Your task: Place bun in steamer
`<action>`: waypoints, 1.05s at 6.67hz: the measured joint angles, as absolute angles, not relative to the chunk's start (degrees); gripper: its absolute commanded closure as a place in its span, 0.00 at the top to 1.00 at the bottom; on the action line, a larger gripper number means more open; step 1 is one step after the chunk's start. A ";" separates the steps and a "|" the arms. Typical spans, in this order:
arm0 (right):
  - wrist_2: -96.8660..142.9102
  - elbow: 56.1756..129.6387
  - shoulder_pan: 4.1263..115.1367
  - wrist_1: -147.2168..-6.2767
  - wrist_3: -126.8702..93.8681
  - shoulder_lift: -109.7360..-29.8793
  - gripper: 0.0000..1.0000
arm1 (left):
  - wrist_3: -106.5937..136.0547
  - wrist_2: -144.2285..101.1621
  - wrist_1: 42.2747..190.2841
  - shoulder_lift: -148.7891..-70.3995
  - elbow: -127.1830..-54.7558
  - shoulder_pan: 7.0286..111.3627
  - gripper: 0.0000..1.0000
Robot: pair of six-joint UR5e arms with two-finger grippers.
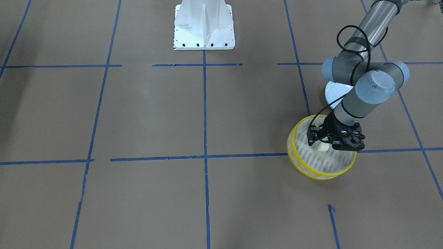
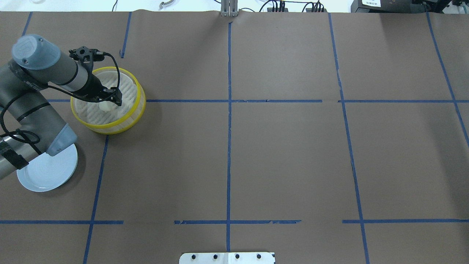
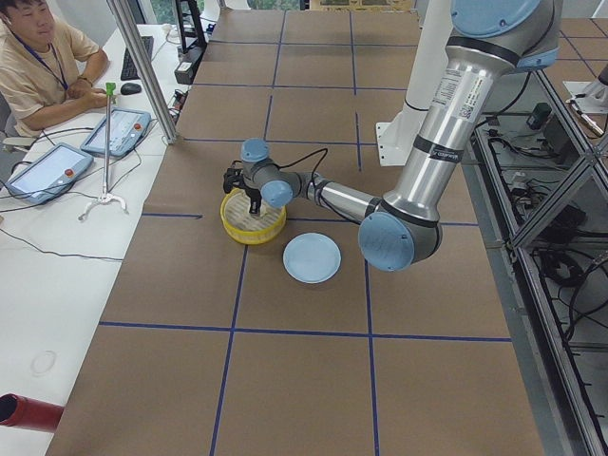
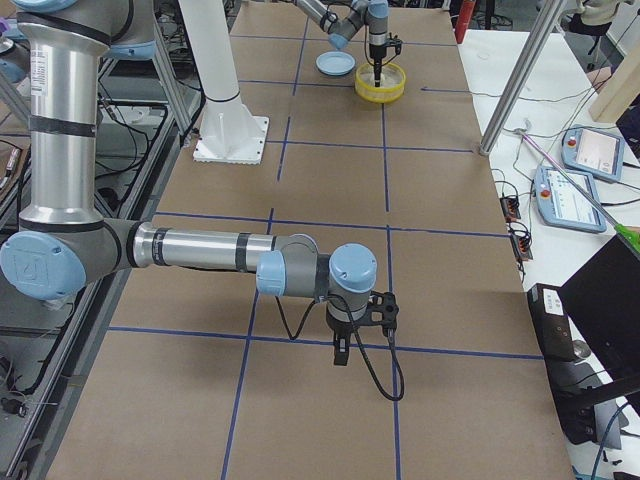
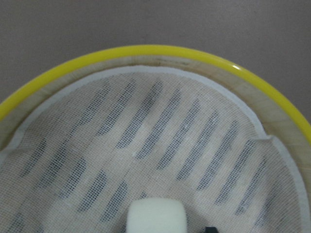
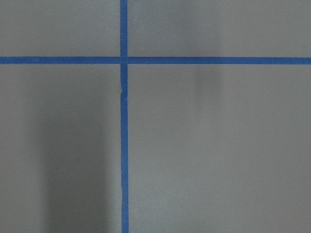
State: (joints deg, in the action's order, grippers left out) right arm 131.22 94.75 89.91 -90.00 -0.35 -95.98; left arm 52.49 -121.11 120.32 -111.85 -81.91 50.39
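A cream-white bun [image 5: 156, 216] sits on the slotted mesh floor of a yellow-rimmed steamer [image 2: 110, 128], a little off centre. The left end effector [image 2: 107, 102] is lowered into the basket directly over it. In the left wrist view a dark fingertip [image 5: 210, 229] stands just clear of the bun's side, so the jaws are parted rather than pinching it.

The steamer rests on the brown paper surface [image 2: 285, 154], across one of the blue tape lines [image 2: 227, 101] that divide it into squares. A pale blue plate [image 2: 47, 172] lies near the steamer, on the side towards the robot, and is partly covered by the left arm's elbow.

The right end effector [image 4: 340, 352] hangs, pointing down, over a bare stretch of the surface well away from the steamer. Its wrist camera shows only paper and crossing tape. It is open. A man [image 3: 43, 57] sits at a side desk.
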 measured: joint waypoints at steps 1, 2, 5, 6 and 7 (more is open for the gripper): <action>131.22 94.75 89.91 -90.00 -0.35 -95.97 1.00 | 52.51 -120.59 120.31 -111.88 -82.43 50.46 1.00; 131.22 94.74 89.91 -90.00 -0.35 -95.98 1.00 | 52.56 -118.93 120.24 -111.88 -83.30 50.50 1.00; 131.22 94.75 89.91 -90.00 -0.35 -95.98 1.00 | 52.40 -116.44 119.95 -111.66 -86.80 52.52 0.99; 131.22 94.75 89.91 -90.00 -0.35 -95.98 1.00 | 50.93 -117.00 119.38 -111.15 -88.17 54.58 0.99; 131.22 94.75 89.91 -90.00 -0.35 -95.98 1.00 | 46.10 -119.19 118.33 -109.89 -89.23 57.76 0.99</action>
